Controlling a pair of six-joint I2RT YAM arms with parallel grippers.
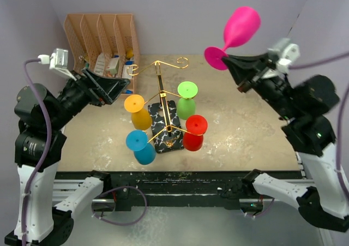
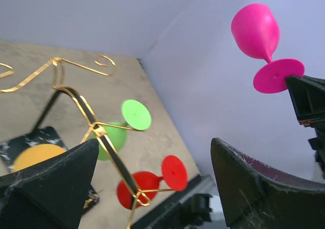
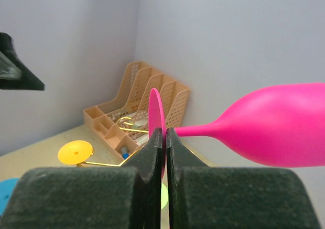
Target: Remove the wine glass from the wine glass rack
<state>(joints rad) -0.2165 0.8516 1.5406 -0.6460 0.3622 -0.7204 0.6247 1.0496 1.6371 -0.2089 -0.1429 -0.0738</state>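
Obstacles: wine glass rack (image 1: 163,101) at tabletop (image 1: 245,126) centre, ringed by hanging yellow glass (image 1: 137,112), blue glass (image 1: 140,147), green glass (image 1: 186,100) and red glass (image 1: 194,132).
Peach organiser (image 1: 101,36) in the far left corner.
Pink wine glass (image 1: 240,28) aloft over the far right corner.
Free: bare surface along the right edge and the near left.

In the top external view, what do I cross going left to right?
Left gripper → wine glass rack → pink wine glass. Omitted: the right gripper, shut on that glass's foot and overlapping it, and the peach organiser, overlapping the left gripper.
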